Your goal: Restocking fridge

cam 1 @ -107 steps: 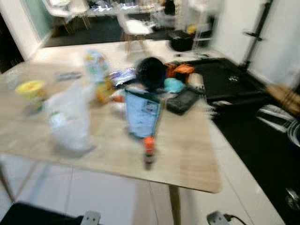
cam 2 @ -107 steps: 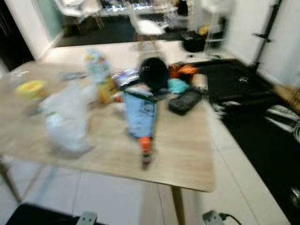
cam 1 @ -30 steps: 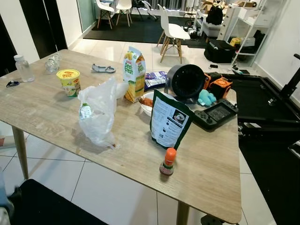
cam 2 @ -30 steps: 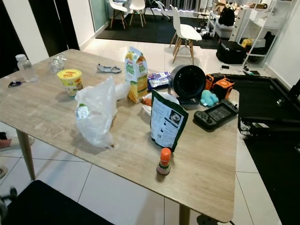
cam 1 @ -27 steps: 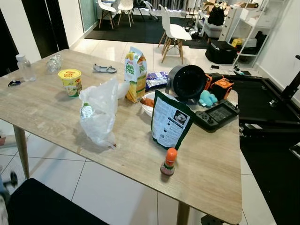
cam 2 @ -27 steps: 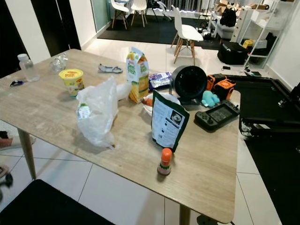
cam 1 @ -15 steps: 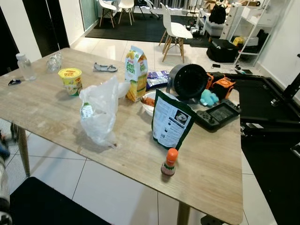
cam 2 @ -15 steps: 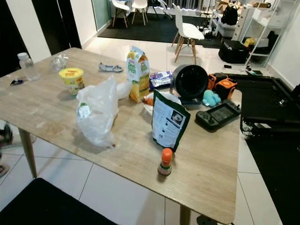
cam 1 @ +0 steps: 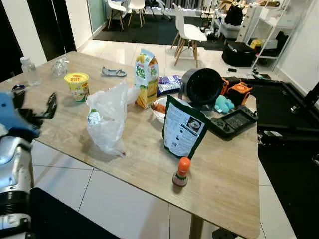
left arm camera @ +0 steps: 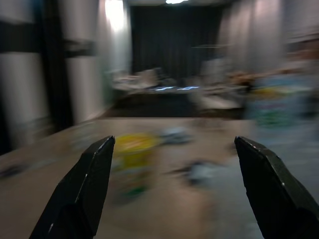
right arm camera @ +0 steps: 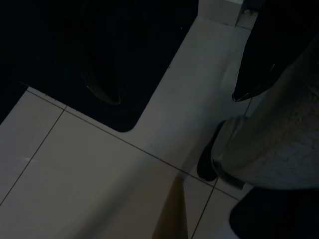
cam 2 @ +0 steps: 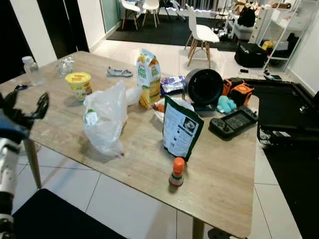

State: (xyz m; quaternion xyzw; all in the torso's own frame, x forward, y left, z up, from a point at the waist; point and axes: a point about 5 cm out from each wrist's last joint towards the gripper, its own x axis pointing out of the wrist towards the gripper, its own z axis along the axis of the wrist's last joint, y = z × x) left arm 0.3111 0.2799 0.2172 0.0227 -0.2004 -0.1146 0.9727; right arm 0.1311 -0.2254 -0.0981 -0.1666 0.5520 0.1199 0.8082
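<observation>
A juice carton [cam 1: 146,78] stands mid-table [cam 1: 229,184], beside a white bowl [cam 1: 160,110] holding something orange. Nearer are a clear bag [cam 1: 107,119], a dark pouch [cam 1: 182,128] and a small orange-capped bottle [cam 1: 181,172]. A yellow tub [cam 1: 79,86] sits far left. The left gripper [cam 1: 35,104], fingers apart, hovers at the table's left edge. The right gripper's state cannot be told.

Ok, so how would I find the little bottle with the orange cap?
Start at the big wooden table and go to the edge nearest the robot. The little bottle stands there alone, just in front of the dark green pouch. It is the smallest upright thing there, with a bright orange cap on top.
</observation>
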